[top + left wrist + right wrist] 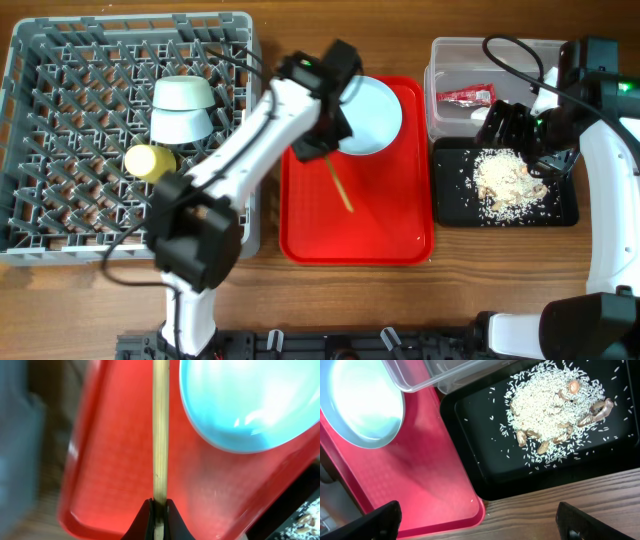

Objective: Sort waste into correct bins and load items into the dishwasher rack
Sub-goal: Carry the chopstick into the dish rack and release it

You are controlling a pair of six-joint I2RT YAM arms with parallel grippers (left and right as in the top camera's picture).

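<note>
Wooden chopstick point(160, 435) is seen clamped at one end between the narrowly closed jaws of the left gripper point(159, 516). That pinch is made plain only by the left wrist view. From overhead the stick is seen slanting over the middle of the red serving tray point(390, 220), but whether its free tip touches the tray cannot be told.

A pale-blue plate point(372, 120) is shown lying at the far end of that tray, just right of the chopstick.

The right gripper point(477, 515) is held wide, with nothing between its fingers point(375, 522). It hangs over the black tray point(450, 205), where rice leftovers point(545, 407) with a few brown bits are resolved best by the right wrist view.

Only the overhead view takes in the rest. A red snack wrapper point(465, 96) is seen inside the clear tub point(445, 50) at far right. Two mint-green bowls point(181, 108) and a yellow cup point(150, 160) are set in the grey dishwasher rack point(20, 150) at left.
</note>
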